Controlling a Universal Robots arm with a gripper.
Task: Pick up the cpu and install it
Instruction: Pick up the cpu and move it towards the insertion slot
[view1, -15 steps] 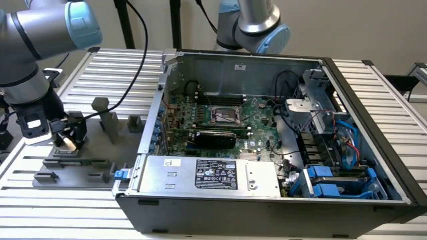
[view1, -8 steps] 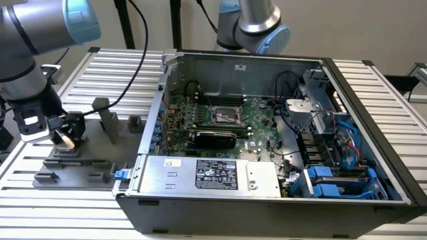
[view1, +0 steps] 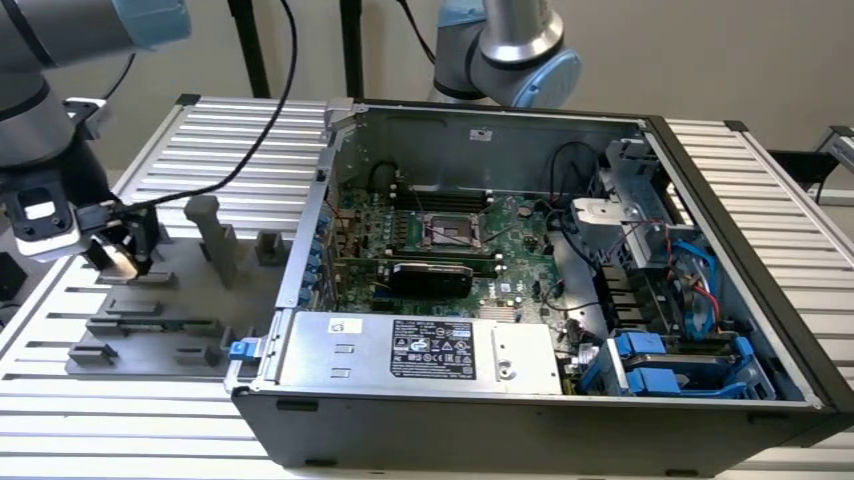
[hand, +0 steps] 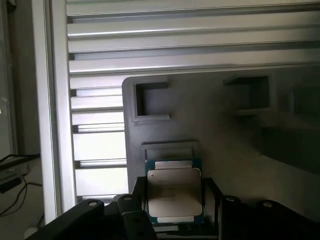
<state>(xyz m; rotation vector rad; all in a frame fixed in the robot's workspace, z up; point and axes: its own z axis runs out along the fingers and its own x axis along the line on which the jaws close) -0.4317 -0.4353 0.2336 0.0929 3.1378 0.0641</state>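
Holds the cpu (hand: 174, 192) flat, metal top up, pinched by opposite edges in the gripper (hand: 175, 205), over the grey fixture plate (view1: 174, 312) at the table (view1: 761, 190) edge on the exterior view's left. Pinched so, probably, to spare the contacts. Reaches down steeply, well apart from the open case (view1: 534, 425).

Surface findings. The cpu (hand: 174, 192) has a silvery metal top with a dull satin sheen and a thin circuit-board rim. My gripper (hand: 175, 207) is black and matt. The fixture plate (hand: 225, 145) is smooth, matt grey plastic. The table (hand: 200, 50) is ribbed aluminium, pale and faintly glossy. The computer case (view1: 534, 425) is dark painted metal.
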